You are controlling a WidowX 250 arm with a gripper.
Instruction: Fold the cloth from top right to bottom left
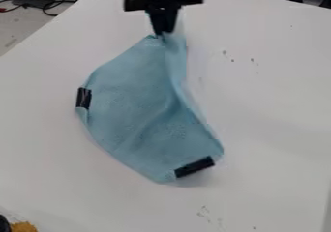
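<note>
cloth (132, 105) pinched at top in the gripper (163, 33), cables (45, 10) upper left, yellow thing (24, 227) lower left

Camera above, slanting down onto table (278, 115), fairly near.

Cloth (132, 100): pale blue, plain in the main, duskier blue along its creases; faint darker speckling in patches; two black strips on it, one (84, 98) on the side toward the table's left edge, the other (194, 166) on the side toward the near edge; gripper (163, 33) black all over, toward the table's far corner; table (271, 105) white, going greyish in places, with small dark grey flecks (224, 52) and smudges; past its far left edge, grey floor (16, 30), black cables (48, 8), a bit of red cable (7, 9); near left, something mustard yellow (24, 226) beside something black (4, 224).
</note>
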